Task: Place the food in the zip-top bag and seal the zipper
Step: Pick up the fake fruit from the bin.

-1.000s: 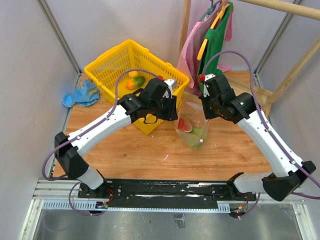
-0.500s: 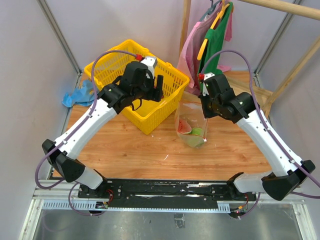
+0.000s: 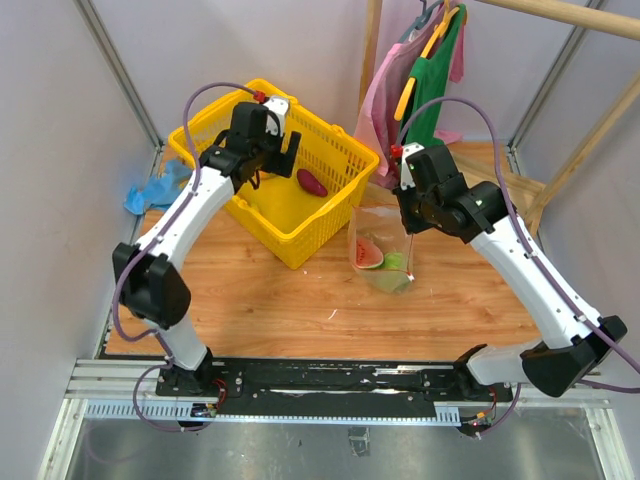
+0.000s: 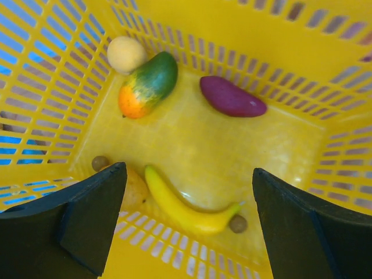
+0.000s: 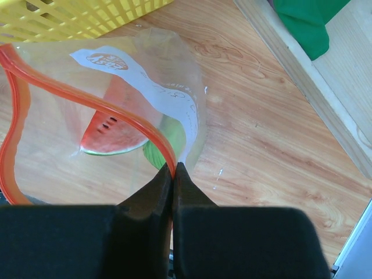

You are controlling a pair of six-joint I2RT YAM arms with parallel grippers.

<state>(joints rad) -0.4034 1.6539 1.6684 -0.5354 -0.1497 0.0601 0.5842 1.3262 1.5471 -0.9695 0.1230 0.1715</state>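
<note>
From high behind the arm bases (image 3: 186, 368), your top camera tilts down and away, taking in the whole table (image 3: 300, 310). Your left wrist camera sits close inside the basket (image 3: 335, 205) at far left and looks down at its floor, with the left fingers (image 4: 87, 215) filling the bottom corners. Your right wrist camera hangs close over the bag (image 3: 385, 272) and looks down past the right fingers (image 5: 145, 203). The top view shares the basket with the left wrist view and the bag with the right.

yellow fruit (image 4: 136, 189) half hidden, bag (image 5: 139, 81) edge cropped
</note>
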